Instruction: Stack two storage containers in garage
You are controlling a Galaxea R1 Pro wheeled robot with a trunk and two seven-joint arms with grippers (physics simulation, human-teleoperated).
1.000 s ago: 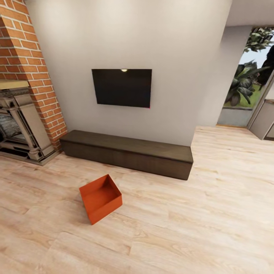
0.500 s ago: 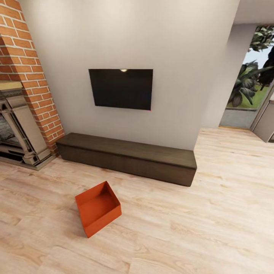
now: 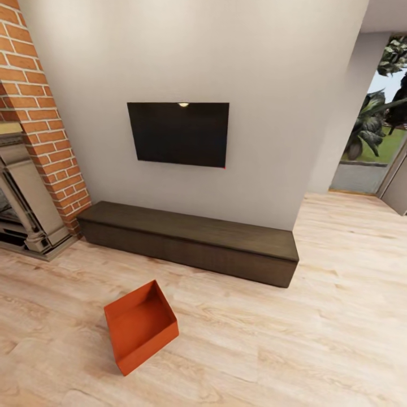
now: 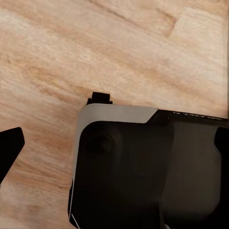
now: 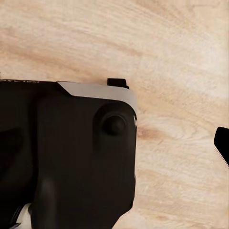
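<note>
orange-red storage container (image 3: 140,326) sits open-top on the living room plank floor (image 3: 316,339) near-left, awaiting pickup; can't tell either gripper's finger state.

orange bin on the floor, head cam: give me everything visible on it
The storage container is an orange-red, open-top rectangular bin with plain, slightly tapered walls that look like smooth plastic. It sits upright and empty on the light wood plank floor, turned at an angle so one corner points toward the camera. It lies in front of the dark low bench, apart from it, with the brick chimney off to one side. Only the floor touches it.
</note>
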